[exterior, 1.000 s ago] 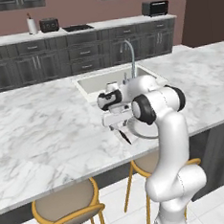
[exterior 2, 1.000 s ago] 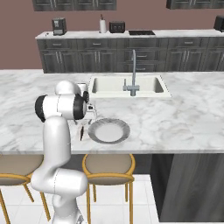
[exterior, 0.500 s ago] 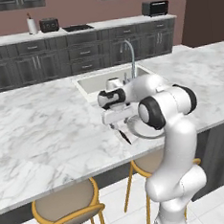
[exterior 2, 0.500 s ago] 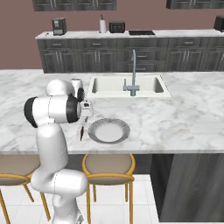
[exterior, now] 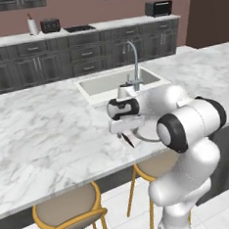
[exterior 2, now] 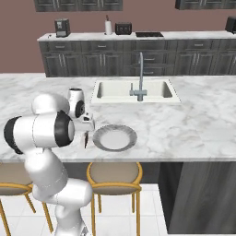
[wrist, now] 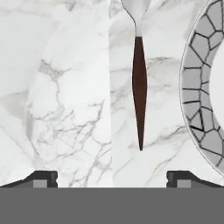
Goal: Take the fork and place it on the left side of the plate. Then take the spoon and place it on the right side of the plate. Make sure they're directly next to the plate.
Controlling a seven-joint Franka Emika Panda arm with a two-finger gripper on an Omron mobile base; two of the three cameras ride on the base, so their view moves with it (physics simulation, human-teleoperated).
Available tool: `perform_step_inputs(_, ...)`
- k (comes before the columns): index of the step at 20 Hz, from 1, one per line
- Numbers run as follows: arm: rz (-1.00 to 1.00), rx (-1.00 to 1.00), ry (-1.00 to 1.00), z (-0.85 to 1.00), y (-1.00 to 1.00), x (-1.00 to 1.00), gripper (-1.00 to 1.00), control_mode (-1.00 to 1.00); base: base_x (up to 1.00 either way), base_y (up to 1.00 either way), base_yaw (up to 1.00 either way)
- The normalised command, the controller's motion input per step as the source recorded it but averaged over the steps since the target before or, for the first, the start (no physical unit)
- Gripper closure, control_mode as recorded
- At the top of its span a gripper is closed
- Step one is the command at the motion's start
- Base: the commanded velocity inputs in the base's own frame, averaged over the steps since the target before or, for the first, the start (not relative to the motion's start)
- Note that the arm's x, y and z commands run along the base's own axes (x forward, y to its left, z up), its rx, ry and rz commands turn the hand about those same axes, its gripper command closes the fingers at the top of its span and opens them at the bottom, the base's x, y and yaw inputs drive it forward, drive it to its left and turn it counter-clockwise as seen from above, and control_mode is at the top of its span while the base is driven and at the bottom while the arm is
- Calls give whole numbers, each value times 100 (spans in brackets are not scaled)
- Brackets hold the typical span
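Item 1, my gripper point(wrist: 111, 177): fingertips set wide apart at the bottom of the hand view, nothing betw. them, hovering over the marble counter point(wrist: 65, 87) and pointing straight down at it. Item 2, fork point(wrist: 139, 83): lies flat on the counter, dark brown handle toward me, pale neck and tines running off the top edge; roughly centred betw. my tips, a bit to the plate side. Lies just beside the plate point(wrist: 203, 87), narrow strip of marble betw. handle and ribbed grey rim, not touching. From the right base view the fork point(exterior 2: 85, 139) sits on the plate's left point(exterior 2: 115, 137), near the counter's front edge, w/ my wrist right above it. Judgement: fork step looks still under way; open jaws over a resting fork fit a coming grasp, handle parallel to the rim so it reads as "directly next to". Item 3, spoon: can't locate it from here; likely the next thing to find. Item 4, sink point(exterior 2: 133, 90) w/ faucet, behind the plate; no part in this step.
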Motion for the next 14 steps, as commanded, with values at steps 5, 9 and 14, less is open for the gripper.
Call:
perform_step_inputs(5, -6, 8, 0, 19, -8, -69, -100, -100, 0, 0, 0)
perform_step_inputs(9, -8, 12, 0, 27, -8, -71, -100, -100, 0, 0, 0)
perform_step_inputs(14, -6, 12, 0, 31, 0, -75, -100, -100, 0, 0, 0)
